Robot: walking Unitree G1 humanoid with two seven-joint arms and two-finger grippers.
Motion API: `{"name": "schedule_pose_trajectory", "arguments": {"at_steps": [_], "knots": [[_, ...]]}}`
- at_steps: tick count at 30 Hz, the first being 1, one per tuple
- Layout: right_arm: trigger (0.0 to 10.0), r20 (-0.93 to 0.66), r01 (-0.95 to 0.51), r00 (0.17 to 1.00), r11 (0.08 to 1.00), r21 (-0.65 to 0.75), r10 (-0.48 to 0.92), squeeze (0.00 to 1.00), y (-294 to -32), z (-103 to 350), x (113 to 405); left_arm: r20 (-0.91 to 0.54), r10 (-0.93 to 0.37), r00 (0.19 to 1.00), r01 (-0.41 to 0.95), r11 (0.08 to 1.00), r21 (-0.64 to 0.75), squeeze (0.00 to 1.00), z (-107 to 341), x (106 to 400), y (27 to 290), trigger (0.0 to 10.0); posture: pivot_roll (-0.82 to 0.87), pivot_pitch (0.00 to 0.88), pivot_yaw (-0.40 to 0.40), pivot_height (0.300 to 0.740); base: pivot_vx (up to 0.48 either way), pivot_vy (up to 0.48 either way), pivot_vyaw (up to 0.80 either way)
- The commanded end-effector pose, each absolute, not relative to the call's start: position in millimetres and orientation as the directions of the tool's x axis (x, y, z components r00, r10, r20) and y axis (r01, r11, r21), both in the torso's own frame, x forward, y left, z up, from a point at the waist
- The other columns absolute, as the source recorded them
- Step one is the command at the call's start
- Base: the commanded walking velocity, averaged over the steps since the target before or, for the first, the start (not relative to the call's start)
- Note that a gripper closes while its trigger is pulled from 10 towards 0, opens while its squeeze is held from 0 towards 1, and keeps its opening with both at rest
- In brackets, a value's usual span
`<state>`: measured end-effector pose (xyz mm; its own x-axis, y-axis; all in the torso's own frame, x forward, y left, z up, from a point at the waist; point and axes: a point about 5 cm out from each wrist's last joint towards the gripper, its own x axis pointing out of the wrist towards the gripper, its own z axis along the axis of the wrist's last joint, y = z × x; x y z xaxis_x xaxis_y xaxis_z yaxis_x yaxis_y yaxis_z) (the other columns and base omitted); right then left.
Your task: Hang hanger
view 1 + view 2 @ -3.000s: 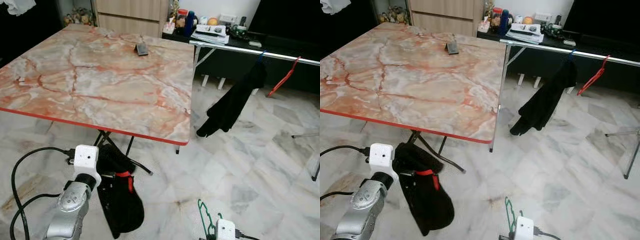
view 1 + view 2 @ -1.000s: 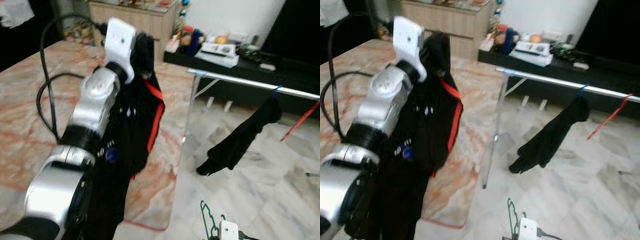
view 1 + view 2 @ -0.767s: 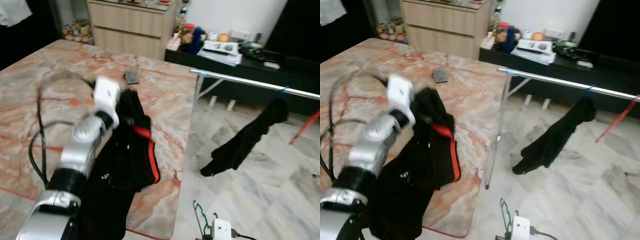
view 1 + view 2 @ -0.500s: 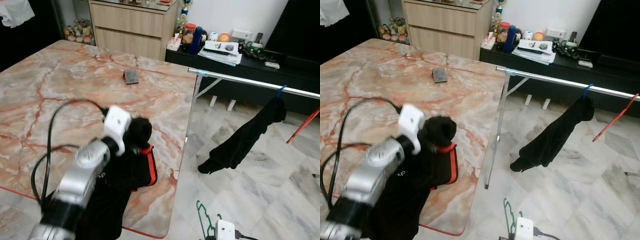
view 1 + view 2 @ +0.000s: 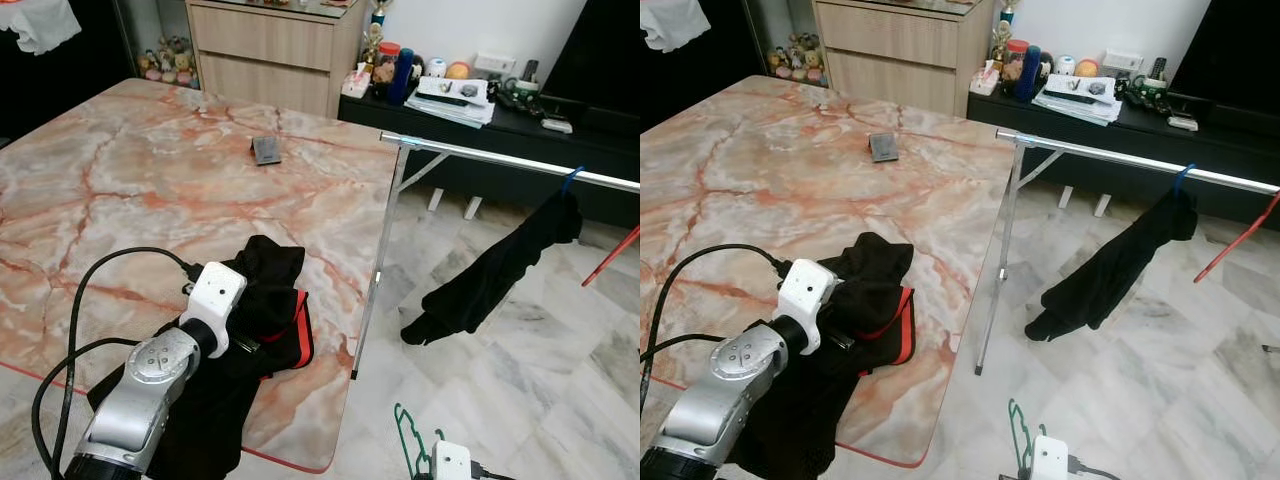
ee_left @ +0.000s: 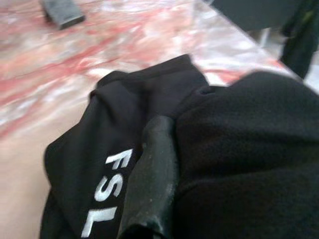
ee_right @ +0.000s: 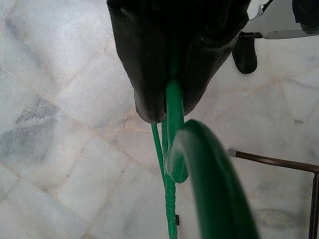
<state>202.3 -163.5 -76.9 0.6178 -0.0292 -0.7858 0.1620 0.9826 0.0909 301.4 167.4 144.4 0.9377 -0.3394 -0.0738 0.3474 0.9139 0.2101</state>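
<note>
At about 5 o'clock, nearest the camera, the right gripper (image 7: 169, 102) sits low over the white marble floor (image 5: 520, 380). Its fingers (image 7: 144, 74) are pressed together on the thin wire of a green hanger (image 5: 408, 440), which stands up from the gripper's white wrist block.

At about 8 o'clock, the silver left arm reaches onto the near corner of the table (image 5: 130, 190), a pink and orange marbled top with a red edge. The left gripper (image 6: 164, 164) is buried in a black shirt (image 5: 262, 300) with red trim and white letters. One black finger (image 6: 152, 179) lies along the cloth, with fabric bunched over and beside it; whether the fingers are spread or pinching the cloth cannot be told. The shirt rests on the table's near edge, with part of it drooping over the side.

Farther up the table, toward 12 o'clock, lies a small dark flat object (image 5: 266, 150).

At about 2 o'clock, a metal clothes rail (image 5: 500, 160) runs across, well apart from the green hanger. A black garment (image 5: 500, 270) hangs from it on a blue hook, and a red hanger (image 5: 610, 255) hangs just beyond it at the right edge.

Beyond stand a wooden drawer cabinet (image 5: 270, 50) and a dark low shelf (image 5: 470, 120) cluttered with bottles and papers.
</note>
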Motion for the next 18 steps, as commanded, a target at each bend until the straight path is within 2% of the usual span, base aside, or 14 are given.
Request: {"name": "schedule_pose_trajectory", "arguments": {"at_steps": [1,8,18], "knots": [[10.0,-0.803,0.169,0.595,0.981,0.098,-0.023,0.0,-161.3,-80.8,195.6,-0.088,-0.312,0.946,0.324,0.923,0.206,1.0,142.8,296.9,170.2,10.0,0.11,0.128,-0.047,0.74,0.0,0.0,0.0],[10.0,-0.803,0.171,0.595,0.98,0.098,-0.024,0.0,-161.2,-80.9,195.4,-0.1,-0.311,0.945,0.326,0.921,0.212,1.0,141.3,291.7,175.4,10.0,0.11,0.125,-0.043,0.74,0.0,0.0,0.0],[10.0,-0.804,0.171,0.594,0.98,0.1,-0.022,0.0,-161.0,-81.3,194.7,-0.112,-0.373,0.921,0.389,0.892,0.232,1.0,156.0,281.7,191.3,10.0,0.11,0.114,-0.037,0.74,0.0,0.0,0.0]]}}
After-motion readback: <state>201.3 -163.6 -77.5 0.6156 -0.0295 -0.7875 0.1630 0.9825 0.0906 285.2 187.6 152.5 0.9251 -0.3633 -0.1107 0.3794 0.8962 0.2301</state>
